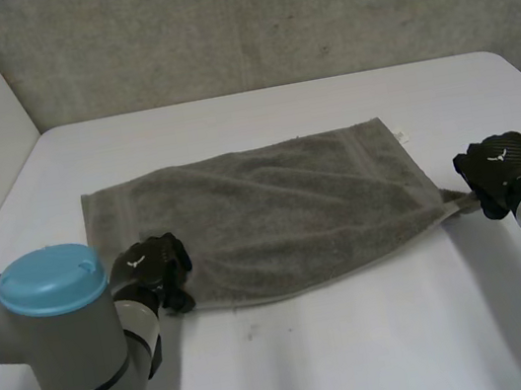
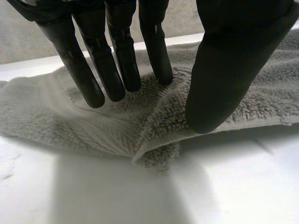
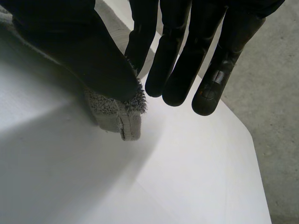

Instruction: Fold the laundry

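Right now we see a grey towel (image 1: pixel 265 219) lying spread out on the white table (image 1: pixel 364 338), with its long side going from one arm to the other. It is mostly flat, with soft wrinkles, and a small tag (image 1: pixel 401 136) sticks out at its far right corner. The left hand (image 1: pixel 153 268) sits on the near left corner of the towel, just in front of the left arm (image 1: pixel 56 319) with its big blue cap. When we look along this hand from its wrist, its straight fingers (image 2: pixel 117 70) press down on the fuzzy cloth and its thumb (image 2: pixel 224 70) presses down close beside them. A little ridge of towel stands up between them, so the hand is pinching the cloth, and a bit of the corner (image 2: pixel 156 156) is tucked under itself below the thumb. The right hand (image 1: pixel 499 170) is at the near right corner, which stretches out into a thin point past the rest of the towel. From that wrist we see the thumb (image 3: pixel 84 60) and one finger squeezing the corner tip (image 3: pixel 117 116) between them, and the other fingers (image 3: pixel 210 60) hang straight beside it, touching nothing. The tip pokes out just above the table. Behind the table stands a rough grey wall (image 1: pixel 260 15)
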Action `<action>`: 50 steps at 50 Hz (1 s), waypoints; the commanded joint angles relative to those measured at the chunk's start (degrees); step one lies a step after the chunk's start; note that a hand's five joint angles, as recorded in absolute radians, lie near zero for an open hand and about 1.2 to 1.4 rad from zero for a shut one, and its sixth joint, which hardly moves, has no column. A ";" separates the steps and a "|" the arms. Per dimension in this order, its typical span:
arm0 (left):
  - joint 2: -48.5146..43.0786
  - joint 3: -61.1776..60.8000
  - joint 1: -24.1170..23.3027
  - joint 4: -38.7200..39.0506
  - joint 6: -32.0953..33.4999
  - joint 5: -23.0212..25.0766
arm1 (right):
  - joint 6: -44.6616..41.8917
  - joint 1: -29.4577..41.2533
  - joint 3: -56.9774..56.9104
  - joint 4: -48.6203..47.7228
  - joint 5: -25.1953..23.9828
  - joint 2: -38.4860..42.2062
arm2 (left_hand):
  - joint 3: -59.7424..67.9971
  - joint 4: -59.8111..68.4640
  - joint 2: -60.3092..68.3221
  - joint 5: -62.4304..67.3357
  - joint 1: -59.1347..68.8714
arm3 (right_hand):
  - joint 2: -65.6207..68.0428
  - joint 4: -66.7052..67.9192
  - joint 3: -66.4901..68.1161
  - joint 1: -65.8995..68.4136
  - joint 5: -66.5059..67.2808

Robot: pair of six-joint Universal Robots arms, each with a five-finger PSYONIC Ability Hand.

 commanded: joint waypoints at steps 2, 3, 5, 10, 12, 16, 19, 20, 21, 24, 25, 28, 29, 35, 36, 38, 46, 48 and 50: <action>-2.09 0.70 -0.03 -0.59 0.06 0.52 | -0.13 0.01 -0.06 -0.21 0.00 0.58 | 6.24 6.30 6.25 6.37 6.27 | 12.53 11.60 12.12 25.58 12.99; -2.09 0.70 -0.03 -0.76 0.06 0.52 | -0.13 -0.08 -0.15 -0.21 0.09 0.58 | 6.07 6.14 6.09 6.20 6.11 | 12.53 11.60 12.12 25.58 12.99; -2.09 0.70 -0.03 -1.03 0.06 0.52 | -0.13 -0.08 -0.32 -0.21 0.18 0.58 | 6.07 6.14 6.09 6.20 6.10 | 12.53 11.60 12.12 25.58 12.99; -1.48 0.53 0.06 -2.35 0.06 0.43 | -0.04 -0.60 -0.76 -0.39 0.36 0.49 | 5.56 5.63 5.58 5.70 5.60 | 12.53 11.60 12.12 25.58 12.99; -0.96 0.35 0.06 -3.13 0.06 0.43 | -0.04 -0.69 -0.94 -0.65 0.44 0.49 | 4.56 4.63 4.58 4.70 4.60 | 12.53 11.60 12.12 25.58 12.99; -0.60 0.09 -0.03 -3.40 0.06 0.52 | 0.05 -0.78 -1.20 -1.36 0.44 0.49 | 4.39 4.45 4.40 4.52 4.42 | 12.53 11.60 12.12 25.58 12.99; -0.60 -0.26 -0.03 -3.49 0.15 0.43 | 0.05 -0.87 -1.20 -2.32 0.53 0.66 | 4.39 4.45 4.40 4.52 4.42 | 12.53 11.60 12.12 25.58 12.99; -0.60 -0.44 -0.11 -3.40 0.15 0.52 | 0.05 -0.87 -1.20 -2.50 0.53 0.84 | 4.39 4.45 4.40 4.52 4.42 | 12.53 11.60 12.12 25.58 12.99; -0.60 -0.44 -0.11 -3.40 0.15 0.52 | 0.05 -0.87 -1.20 -2.50 0.53 0.84 | 4.39 4.45 4.40 4.52 4.42 | 12.53 11.60 12.12 25.58 12.99; -0.78 -1.14 -0.11 -3.23 0.15 0.52 | 0.05 -0.78 -1.20 -2.59 0.62 1.19 | 4.39 4.45 4.40 4.52 4.42 | 12.53 11.60 12.12 25.58 12.99; -1.04 -1.32 -0.11 -3.05 0.15 0.52 | 0.05 -0.78 -1.12 -2.59 0.62 1.28 | 4.55 4.62 4.57 4.69 4.59 | 12.53 11.60 12.12 25.58 12.99; -1.56 -1.14 -0.11 -2.96 0.24 0.52 | 0.05 -0.69 -1.03 -2.59 0.62 1.28 | 5.39 5.46 5.41 5.53 5.43 | 12.53 11.60 12.12 25.58 12.99; -1.57 -1.14 -0.11 -2.96 0.24 0.52 | 0.05 -0.69 -1.03 -2.59 0.62 1.28 | 5.40 5.46 5.41 5.53 5.43 | 12.53 11.60 12.12 25.58 12.99; -3.06 -0.44 -0.03 -1.74 1.20 0.34 | 0.05 -0.69 -1.11 -2.59 0.62 1.28 | 23.16 23.23 23.18 23.29 23.19 | 12.53 11.60 12.12 25.58 12.99; -3.15 -0.35 0.06 -1.04 1.90 0.25 | 0.05 -0.78 -1.11 -2.59 0.62 1.19 | 28.72 28.79 28.74 28.86 28.76 | 12.53 11.60 12.12 25.58 12.99; -2.98 -0.35 0.24 -0.07 2.95 -0.01 | 0.14 -0.87 -1.20 -2.59 0.71 1.10 | 37.10 37.17 37.12 37.24 37.14 | 12.53 11.60 12.12 25.58 12.99; 10.17 -0.88 0.68 0.20 10.42 -0.36 | 0.05 -0.78 -3.22 -1.54 1.85 -1.96 | 38.34 38.41 38.36 38.48 38.38 | 12.53 11.60 12.12 25.58 12.99; 13.64 -0.09 0.68 0.03 12.19 -0.10 | -0.30 -0.78 -3.93 -0.83 1.94 -4.96 | 38.34 38.41 38.36 38.48 38.38 | 12.53 11.60 12.12 25.58 12.99; 19.06 3.06 0.85 -1.37 16.21 0.78 | -2.14 -0.87 -6.55 2.84 1.94 -11.43 | 38.34 38.41 38.36 38.48 38.38 | 12.53 11.60 12.12 25.58 12.99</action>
